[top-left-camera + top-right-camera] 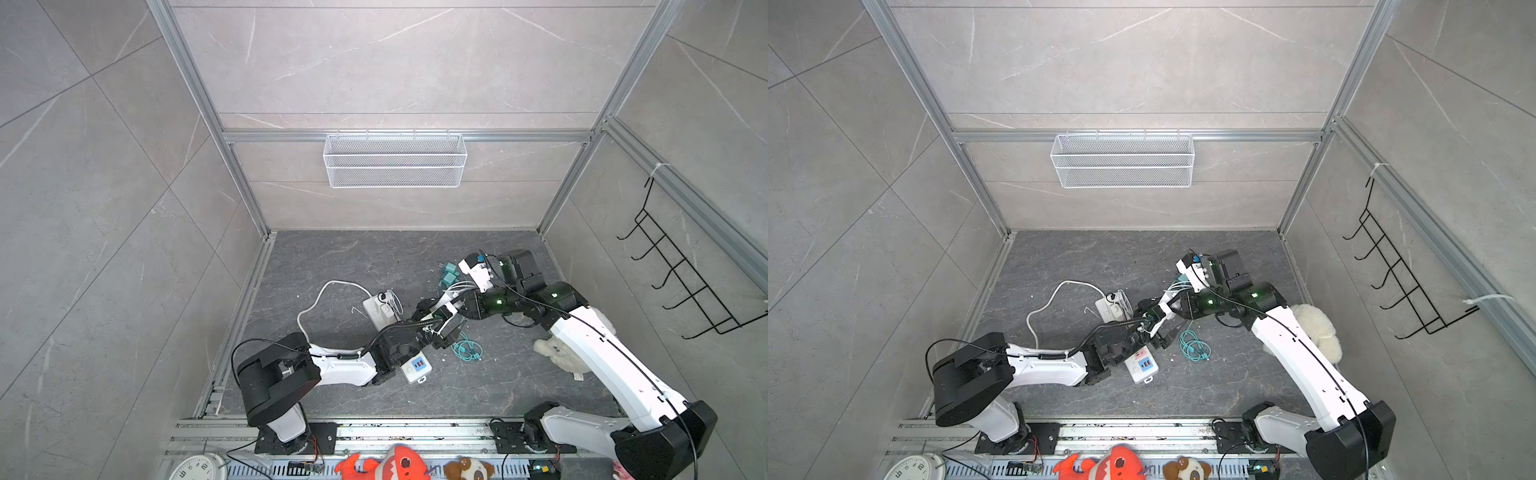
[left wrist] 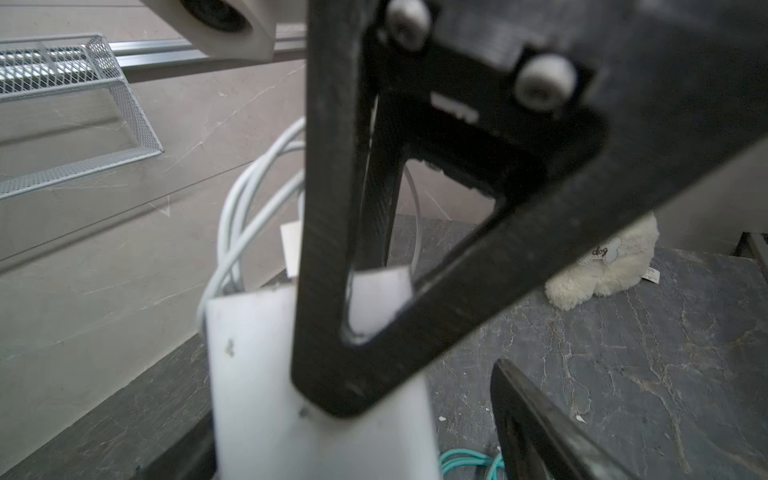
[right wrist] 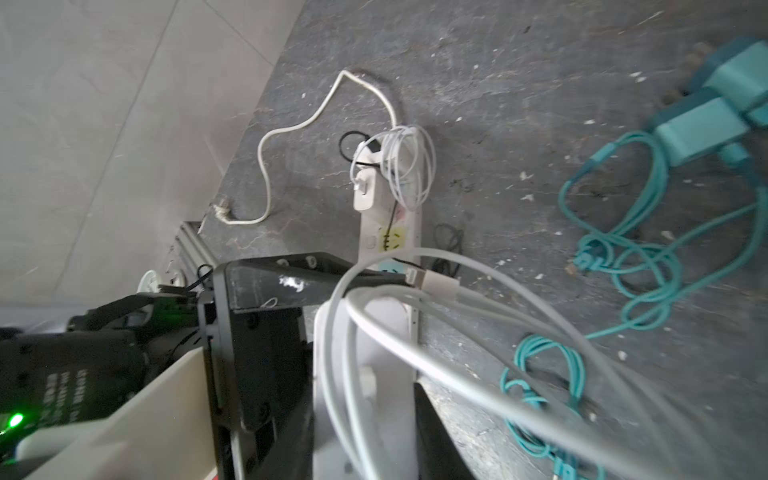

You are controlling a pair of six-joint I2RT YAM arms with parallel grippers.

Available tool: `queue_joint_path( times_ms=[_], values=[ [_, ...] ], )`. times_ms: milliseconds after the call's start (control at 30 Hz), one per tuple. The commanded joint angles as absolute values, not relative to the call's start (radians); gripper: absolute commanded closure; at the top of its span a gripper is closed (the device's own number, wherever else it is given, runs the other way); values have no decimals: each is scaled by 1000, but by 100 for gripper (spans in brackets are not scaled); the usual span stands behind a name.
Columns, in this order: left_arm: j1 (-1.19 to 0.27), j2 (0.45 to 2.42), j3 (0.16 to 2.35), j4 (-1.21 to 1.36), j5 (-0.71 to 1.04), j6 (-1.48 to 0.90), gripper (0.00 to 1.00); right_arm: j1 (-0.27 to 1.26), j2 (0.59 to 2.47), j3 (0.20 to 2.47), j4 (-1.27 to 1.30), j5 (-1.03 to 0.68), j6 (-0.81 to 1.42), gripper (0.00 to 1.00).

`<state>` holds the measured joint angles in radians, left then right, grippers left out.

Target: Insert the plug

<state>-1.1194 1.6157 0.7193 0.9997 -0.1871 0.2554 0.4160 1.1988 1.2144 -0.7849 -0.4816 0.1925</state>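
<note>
A white plug (image 3: 365, 395) with a looped white cable (image 3: 478, 332) hangs well above the floor, and my right gripper (image 3: 361, 399) is shut on it. My left gripper (image 2: 340, 432) stands open around the same plug (image 2: 270, 374), and one of its fingers (image 2: 536, 432) is well clear of it. In both top views the two grippers (image 1: 440, 320) (image 1: 1158, 318) meet to the right of the white power strip (image 1: 415, 368) (image 1: 1142, 365). The strip (image 3: 390, 232) lies on the dark floor. Another white charger (image 3: 365, 191) sits plugged in at its far end.
A teal cable (image 1: 467, 349) lies beside the strip, and teal plugs (image 3: 715, 112) lie farther back. A white plush (image 1: 1316, 328) rests under the right arm. A mesh basket (image 1: 395, 160) hangs on the back wall and a black hook rack (image 1: 681, 274) on the right wall.
</note>
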Motion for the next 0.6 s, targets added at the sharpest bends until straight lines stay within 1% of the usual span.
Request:
queue_joint_path(
  times_ms=[0,100,200,300,433,500,567],
  values=[
    [-1132,1553,754,866,-255,310,15,417,1183,1278,-810,-232,232,100],
    [-1122,1519,767,755,-374,333,14,416,1216,1319,-836,-111,241,100],
    [-1107,1474,767,654,-466,333,14,411,1273,1369,-832,-51,252,100],
    [-1103,1424,763,569,-602,313,14,410,1355,1425,-820,-17,267,100],
    [-1093,1323,784,324,-800,187,13,410,1476,1501,-784,12,300,100],
    [-1087,1259,749,277,-894,125,13,411,1526,1538,-774,37,329,100],
    [-1066,1189,710,210,-942,25,13,415,1579,1586,-771,45,354,100]
  ],
)
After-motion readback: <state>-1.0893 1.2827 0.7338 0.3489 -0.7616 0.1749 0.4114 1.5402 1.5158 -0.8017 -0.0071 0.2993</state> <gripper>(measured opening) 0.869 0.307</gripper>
